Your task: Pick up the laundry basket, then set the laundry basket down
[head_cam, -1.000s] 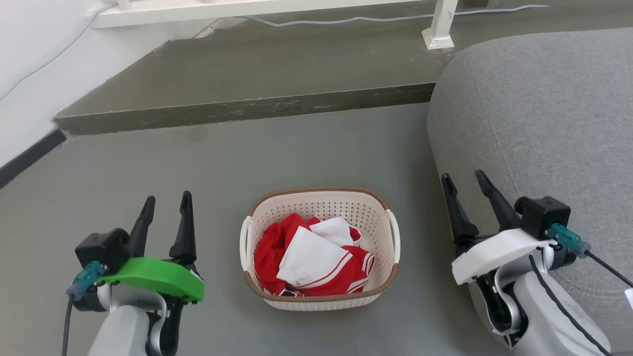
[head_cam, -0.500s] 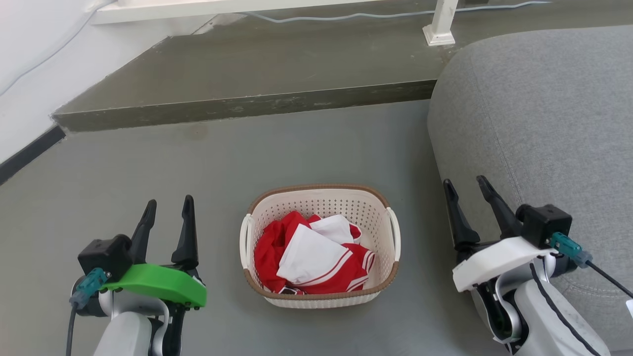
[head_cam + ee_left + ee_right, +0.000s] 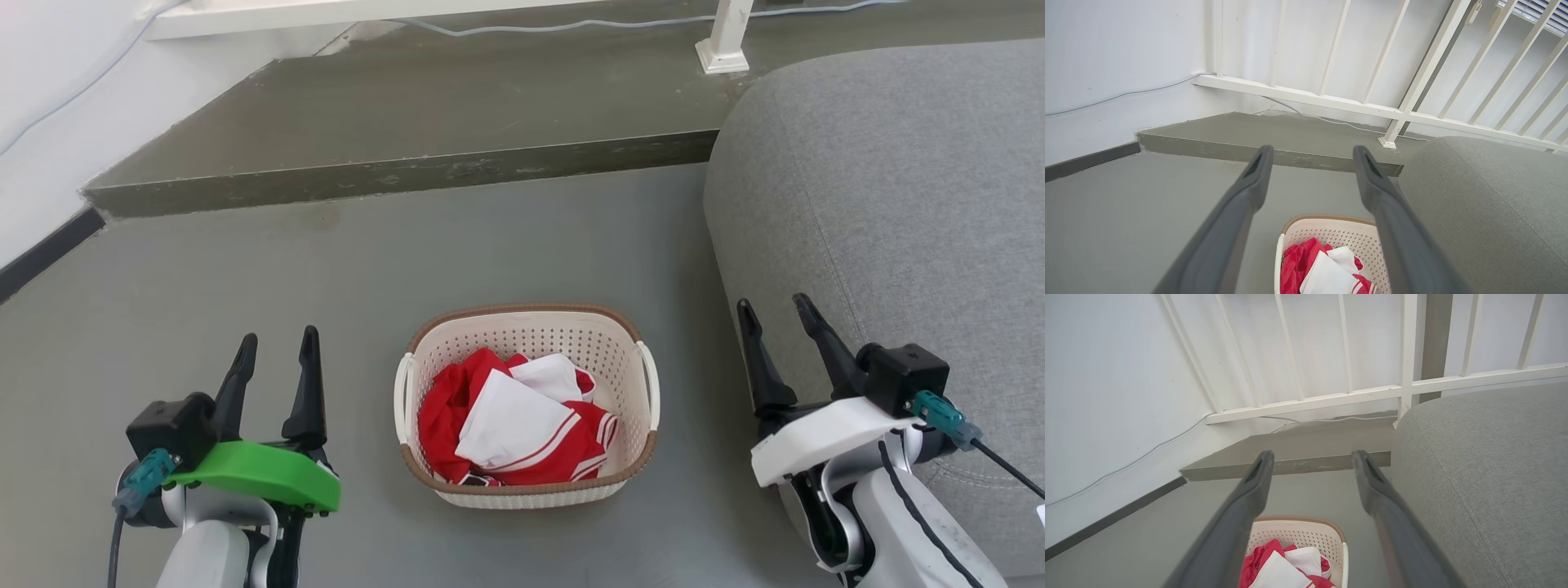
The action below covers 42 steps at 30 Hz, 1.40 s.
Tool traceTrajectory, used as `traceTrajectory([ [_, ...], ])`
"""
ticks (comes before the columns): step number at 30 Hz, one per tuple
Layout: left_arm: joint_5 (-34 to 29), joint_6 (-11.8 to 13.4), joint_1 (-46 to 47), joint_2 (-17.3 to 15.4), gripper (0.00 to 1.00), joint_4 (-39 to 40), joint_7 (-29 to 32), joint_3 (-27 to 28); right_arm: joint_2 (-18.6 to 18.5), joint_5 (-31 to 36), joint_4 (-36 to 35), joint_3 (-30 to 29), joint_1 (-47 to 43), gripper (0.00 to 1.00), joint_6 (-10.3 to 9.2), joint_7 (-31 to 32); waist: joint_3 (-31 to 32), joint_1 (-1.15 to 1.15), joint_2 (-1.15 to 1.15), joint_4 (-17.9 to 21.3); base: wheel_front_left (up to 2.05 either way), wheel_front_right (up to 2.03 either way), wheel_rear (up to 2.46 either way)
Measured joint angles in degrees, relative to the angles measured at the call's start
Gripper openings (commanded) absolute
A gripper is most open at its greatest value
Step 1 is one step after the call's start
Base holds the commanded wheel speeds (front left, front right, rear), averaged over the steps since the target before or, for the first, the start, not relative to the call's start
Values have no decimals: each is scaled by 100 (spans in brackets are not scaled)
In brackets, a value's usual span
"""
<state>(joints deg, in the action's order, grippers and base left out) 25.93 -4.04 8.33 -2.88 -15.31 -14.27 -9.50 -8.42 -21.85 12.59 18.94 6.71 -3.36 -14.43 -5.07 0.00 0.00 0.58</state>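
The laundry basket [image 3: 531, 341] rests on the floor [image 3: 490, 245] between the arms, with its handles [image 3: 402, 396] at its nine and three o'clock sides. From the left gripper [image 3: 277, 336], fingers apart and empty, it lies toward three o'clock. From the right gripper [image 3: 771, 302], equally spread, it lies toward nine, about equally near.

No readable text, label, brand, number or sign is showing anywhere: nothing legible is appearing on the laundry basket [image 3: 531, 339] or on the red and white clothes [image 3: 506, 425] inside it.
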Motion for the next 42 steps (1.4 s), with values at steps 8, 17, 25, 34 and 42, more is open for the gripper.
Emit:
traceTrajectory([
  [8, -77, -9, -17, 11, 100, 16, 0, 22, 43, 41, 0, -54, -24, 100, 57, 0, 17, 0, 0, 8, 0, 0, 0],
  [17, -92, -81, -92, 31, 0, -65, 11, 3, 109, 77, 78, -99, -60, 0, 125, 1, 55, 0, 0, 13, 0, 0, 0],
  [25, 113, -82, -260, 66, 0, -272, 70, 18, 170, -101, 256, -114, -311, 0, 134, 11, 70, 0, 0, 14, 0, 0, 0],
  [34, 735, -82, -260, 69, 0, -278, 267, 146, 215, -756, 201, -257, -328, 0, 230, 119, 113, 0, 0, 8, 0, 0, 0],
  [42, 1236, -100, -260, 73, 0, -277, 419, 230, 254, -1352, 190, -443, -330, 0, 282, 269, 144, 0, 0, -1, 0, 0, 0],
])
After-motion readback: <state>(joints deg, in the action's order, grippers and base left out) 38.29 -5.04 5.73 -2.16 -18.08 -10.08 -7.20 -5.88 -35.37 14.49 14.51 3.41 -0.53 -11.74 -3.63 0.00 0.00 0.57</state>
